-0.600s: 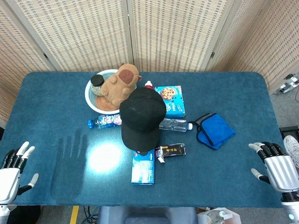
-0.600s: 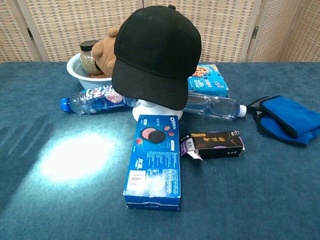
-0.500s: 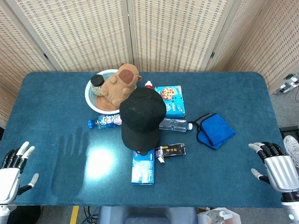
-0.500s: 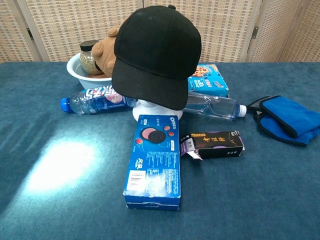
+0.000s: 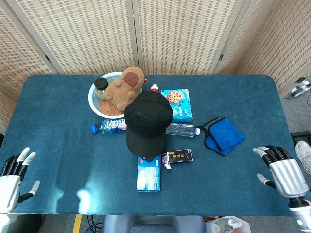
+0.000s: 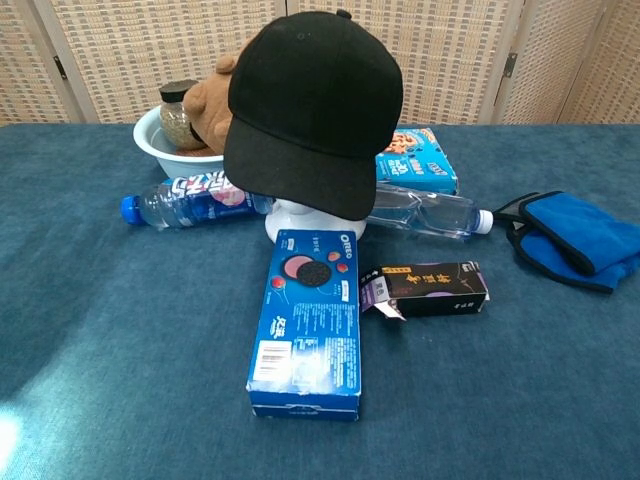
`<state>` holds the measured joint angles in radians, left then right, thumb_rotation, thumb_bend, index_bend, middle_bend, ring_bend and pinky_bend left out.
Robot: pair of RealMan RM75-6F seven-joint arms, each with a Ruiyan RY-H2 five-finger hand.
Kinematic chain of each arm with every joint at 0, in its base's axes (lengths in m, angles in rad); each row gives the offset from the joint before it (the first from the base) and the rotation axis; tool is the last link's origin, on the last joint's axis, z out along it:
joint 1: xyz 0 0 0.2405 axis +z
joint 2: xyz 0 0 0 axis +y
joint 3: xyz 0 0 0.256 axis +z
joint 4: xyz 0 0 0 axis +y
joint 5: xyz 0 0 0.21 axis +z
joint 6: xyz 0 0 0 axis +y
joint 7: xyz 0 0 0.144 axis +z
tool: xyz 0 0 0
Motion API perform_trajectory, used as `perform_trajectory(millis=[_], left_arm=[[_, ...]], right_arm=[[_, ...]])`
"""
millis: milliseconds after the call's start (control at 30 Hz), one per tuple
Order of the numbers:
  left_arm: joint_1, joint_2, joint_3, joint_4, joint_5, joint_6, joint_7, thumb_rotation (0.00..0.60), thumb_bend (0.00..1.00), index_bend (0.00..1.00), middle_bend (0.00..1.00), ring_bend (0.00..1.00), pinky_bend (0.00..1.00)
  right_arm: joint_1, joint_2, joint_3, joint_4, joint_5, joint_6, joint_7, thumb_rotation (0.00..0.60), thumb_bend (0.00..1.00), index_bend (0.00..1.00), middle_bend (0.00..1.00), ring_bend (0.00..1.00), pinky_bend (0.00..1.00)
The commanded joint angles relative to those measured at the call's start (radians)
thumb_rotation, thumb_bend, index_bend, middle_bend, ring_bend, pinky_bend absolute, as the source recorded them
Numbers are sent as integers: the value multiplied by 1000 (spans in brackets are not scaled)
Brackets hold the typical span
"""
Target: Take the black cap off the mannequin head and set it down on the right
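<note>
The black cap (image 6: 312, 105) sits on the white mannequin head (image 6: 300, 221) at the centre of the blue worktop (image 5: 58, 121), brim toward the lower edge of the frame and hiding nearly all of the head.

Directly below it in the chest view lies a blue Oreo box (image 6: 308, 320), the word OREO readable at its upper end and a barcode label at its lower end. Just right of it is a small dark carton (image 6: 428, 288) with gold characters too small to read. A blue-labelled plastic bottle (image 6: 185, 201) lies left of the head; a clear bottle (image 6: 425, 212) lies right of it. A blue cookie box (image 6: 420, 170) lies behind.

In the upper left, a white bowl (image 5: 95, 103) holds a brown plush toy (image 5: 124, 86) and a dark-lidded glass jar (image 5: 101, 86).

A blue cloth pouch (image 5: 222, 135) lies right of centre.

The left hand (image 5: 10, 177) at the lower left corner and the right hand (image 5: 281, 172) at the lower right both hold nothing, fingers spread.
</note>
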<state>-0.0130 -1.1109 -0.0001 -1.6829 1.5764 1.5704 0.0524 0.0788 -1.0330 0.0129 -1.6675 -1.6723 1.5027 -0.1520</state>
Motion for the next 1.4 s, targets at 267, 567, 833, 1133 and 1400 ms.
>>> perform_trajectory(millis=[267,567,833,1133,1400], left_arm=[[-1,0,1,-8,5,-2,8,600,311,94,0,0,0],[-3,8,2,-19,6,-6,19,600,311,94,0,0,0],[-4,10,1,-22,2,-10,21,600,311,94,0,0,0],[-7,12,0,-22,-1,-16,22,600,311,94,0,0,0],[-11,12,-2,-17,-4,-21,15,600,311,94,0,0,0]], right_arm=[[88,-10,6,-44,-73,-92,-67,600,0,288,296,216,261],[231,-96,40,-77,-148,-231,-156,600,0,288,295,216,248],[338,-223,82,-46,-132,-331,-209,600,0,288,227,158,219],[412,-364,110,37,-136,-336,-229,600,0,288,203,129,197],[459,-475,120,125,-138,-323,-244,600,0,288,201,128,185]])
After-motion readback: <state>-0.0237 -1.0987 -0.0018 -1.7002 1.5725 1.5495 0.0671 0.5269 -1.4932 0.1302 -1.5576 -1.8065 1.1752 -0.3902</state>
